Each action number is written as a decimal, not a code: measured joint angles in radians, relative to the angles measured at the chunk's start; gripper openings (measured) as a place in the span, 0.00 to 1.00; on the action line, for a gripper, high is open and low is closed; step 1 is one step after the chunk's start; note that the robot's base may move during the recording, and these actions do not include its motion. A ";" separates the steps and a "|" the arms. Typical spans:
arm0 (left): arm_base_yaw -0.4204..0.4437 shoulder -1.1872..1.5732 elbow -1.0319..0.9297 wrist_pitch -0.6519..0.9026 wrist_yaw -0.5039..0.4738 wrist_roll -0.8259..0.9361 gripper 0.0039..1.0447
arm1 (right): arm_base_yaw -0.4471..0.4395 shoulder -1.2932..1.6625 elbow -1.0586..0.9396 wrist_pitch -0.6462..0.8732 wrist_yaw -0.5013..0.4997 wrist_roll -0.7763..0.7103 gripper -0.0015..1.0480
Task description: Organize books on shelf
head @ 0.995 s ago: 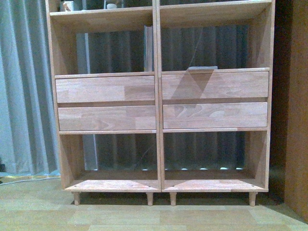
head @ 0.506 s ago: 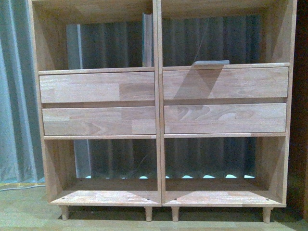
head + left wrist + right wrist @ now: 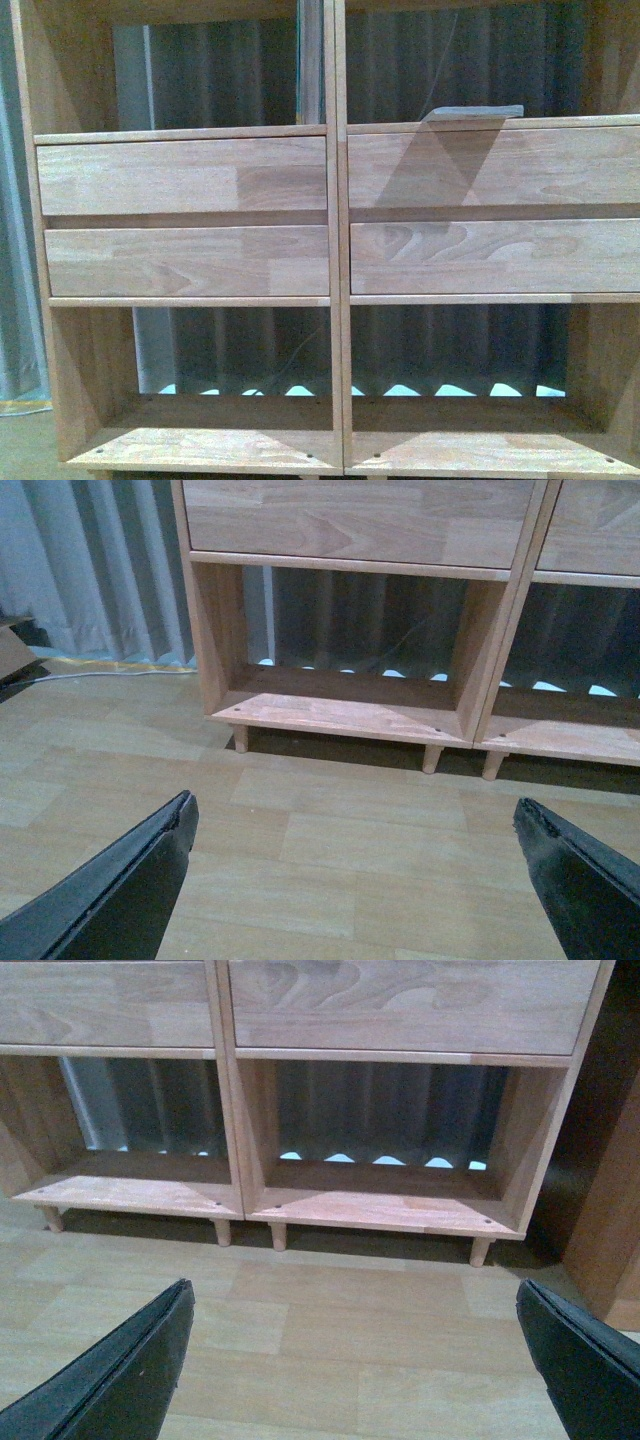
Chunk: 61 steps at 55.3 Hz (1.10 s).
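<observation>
The light-wood shelf [image 3: 336, 200] fills the front view, with its four drawer fronts across the middle. One book [image 3: 310, 60] stands upright against the central upright in the left open compartment. Another book [image 3: 478, 112], grey-teal, lies flat in the right compartment above the drawers. Neither gripper shows in the front view. My left gripper [image 3: 350, 825] is open and empty, low over the floor before the shelf's lower left compartment [image 3: 340, 705]. My right gripper [image 3: 350, 1305] is open and empty over the floor before the lower right compartment [image 3: 385, 1205].
Grey curtains [image 3: 90, 570] hang behind and left of the shelf. A cable [image 3: 100, 672] lies on the floor by the curtain. A darker brown cabinet [image 3: 610, 1220] stands right of the shelf. Pale wood floor [image 3: 350, 1360] lies under both grippers.
The front view has drawn closer to the shelf: it looms larger, its top shelf and peg legs have left the frame. The books have not moved on the shelf.
</observation>
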 joint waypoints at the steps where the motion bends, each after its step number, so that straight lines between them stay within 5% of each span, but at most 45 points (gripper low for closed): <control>1: 0.000 0.000 0.000 0.000 0.000 0.000 0.94 | 0.000 0.000 0.000 0.000 0.000 0.000 0.93; 61: 0.000 0.000 0.000 0.000 0.000 0.000 0.94 | 0.000 0.000 0.000 0.000 0.000 0.000 0.93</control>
